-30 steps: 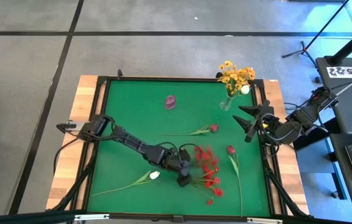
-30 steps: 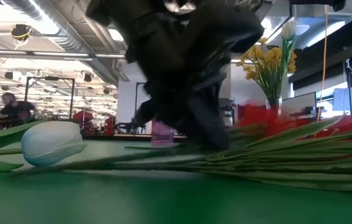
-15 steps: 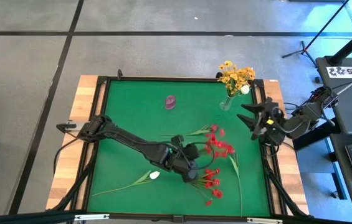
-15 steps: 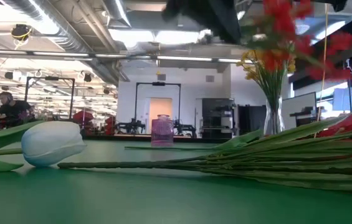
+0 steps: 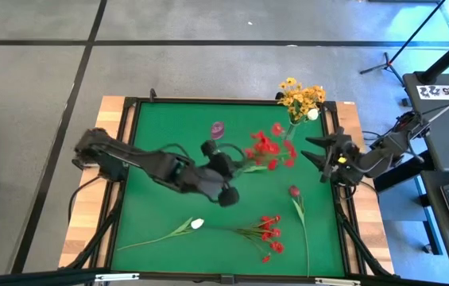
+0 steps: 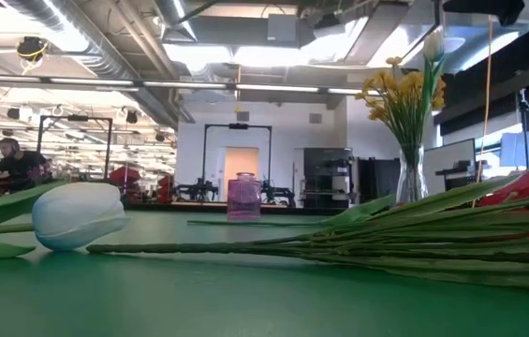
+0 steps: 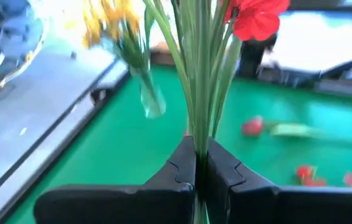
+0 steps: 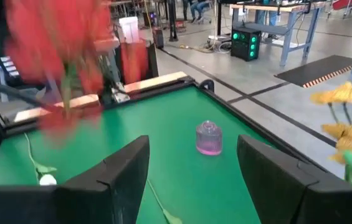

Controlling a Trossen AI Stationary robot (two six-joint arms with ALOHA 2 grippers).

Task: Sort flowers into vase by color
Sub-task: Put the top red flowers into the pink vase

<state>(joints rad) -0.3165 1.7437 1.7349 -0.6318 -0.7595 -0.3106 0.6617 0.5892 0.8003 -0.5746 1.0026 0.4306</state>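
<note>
My left gripper [image 5: 238, 168] hangs over the middle of the green table [image 5: 168, 135], shut on a red blossom spray [image 5: 269, 148]. Its blossoms reach toward the clear vase [image 5: 290, 129] of yellow flowers [image 5: 300, 97], which also holds a white tulip [image 5: 312, 114]. A second red spray [image 5: 268, 232], a white tulip [image 5: 197, 224] and a dark red tulip [image 5: 294, 191] lie flat on the table. A small pink vase [image 5: 218, 129] stands at the far middle. My right gripper [image 5: 321, 157] waits open at the table's right edge. My left gripper pinches the red spray's bundle of green stems [image 7: 198, 134] between its two shut fingers [image 7: 182, 168]. It comes from the table's left, pointing slightly down. The stems stick out past the fingertips with the blossoms [image 7: 255, 17] on top, and the spray is lifted clear of the table.
The table has a raised dark rim [image 5: 133, 103] with wooden boards [image 5: 106, 119] outside it. The right wrist view shows the pink vase [image 8: 208, 138] ahead of the open right fingers. Green stems [image 6: 386, 239] and the white tulip [image 6: 77, 215] lie close to the low camera.
My left gripper has risen from the red flowers near the front middle, carrying one red spray up and toward the far side, closer to the clear vase, with its wrist turning. That spray is now clear of the table; the other red spray stays where it lay.
</note>
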